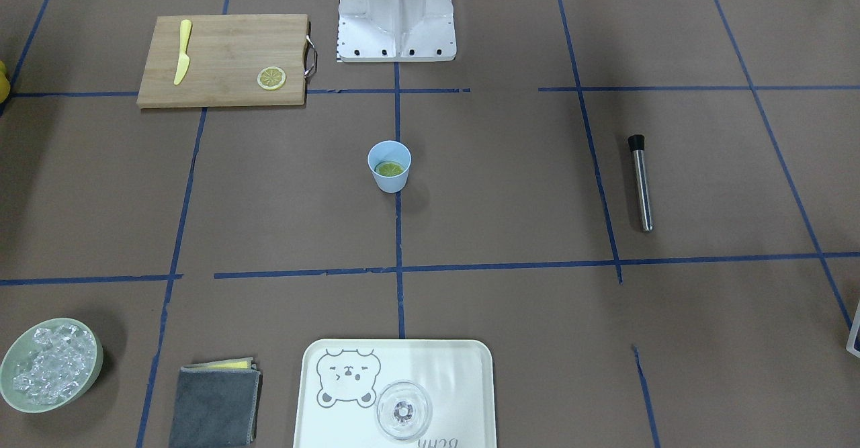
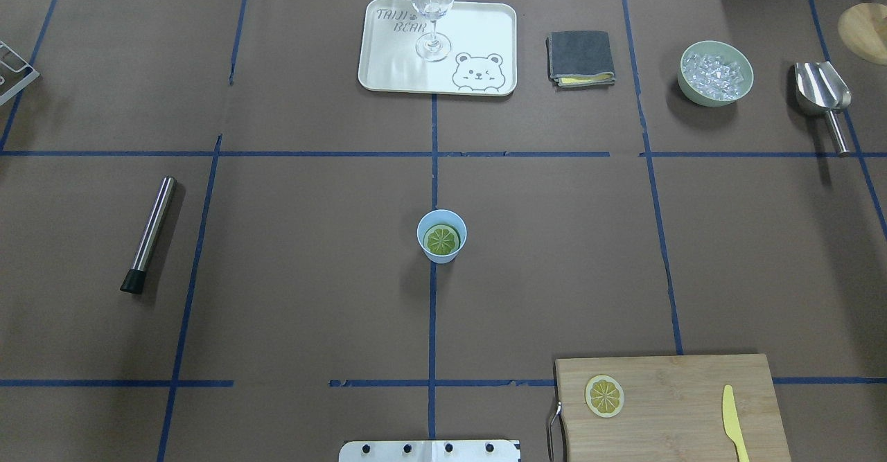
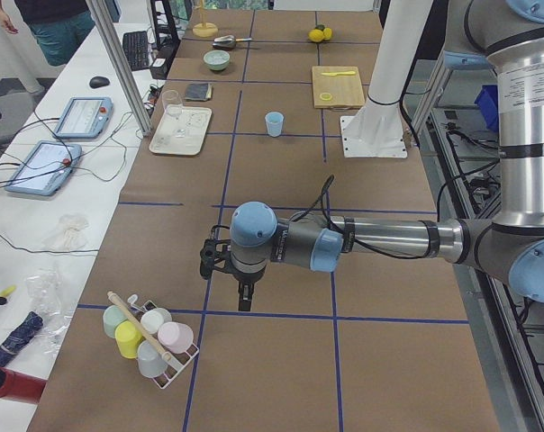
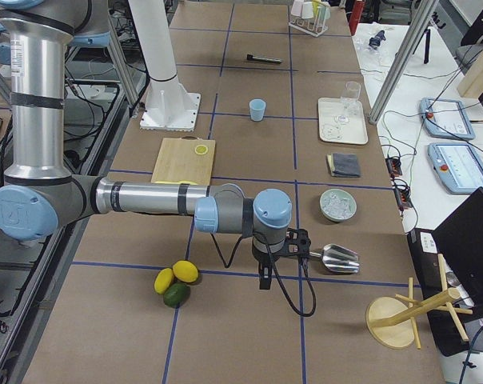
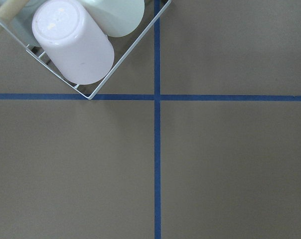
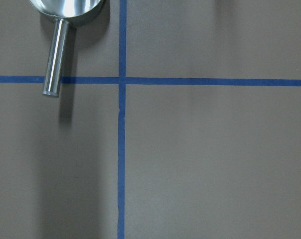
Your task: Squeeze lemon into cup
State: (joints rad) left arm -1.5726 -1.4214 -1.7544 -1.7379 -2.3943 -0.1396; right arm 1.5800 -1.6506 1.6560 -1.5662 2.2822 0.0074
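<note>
The light-blue cup (image 1: 390, 183) stands at the table's middle, also in the overhead view (image 2: 441, 258). A greenish citrus slice (image 2: 441, 240) lies inside it. The yellow lemon slice (image 1: 271, 78) lies flat on the wooden cutting board (image 1: 228, 58), also in the overhead view (image 2: 604, 396). My left gripper (image 3: 243, 297) shows only in the exterior left view, far from the cup near a rack of cups. My right gripper (image 4: 263, 276) shows only in the exterior right view, beside a metal scoop. I cannot tell whether either is open or shut.
A yellow knife (image 1: 182, 52) lies on the board. A steel muddler (image 2: 149, 233), a tray (image 2: 388, 60) with a glass (image 2: 432, 5), a folded cloth (image 2: 581, 57), an ice bowl (image 2: 682, 77) and a scoop (image 2: 821, 88) surround the cup. Whole fruits (image 4: 176, 282) lie near the right arm.
</note>
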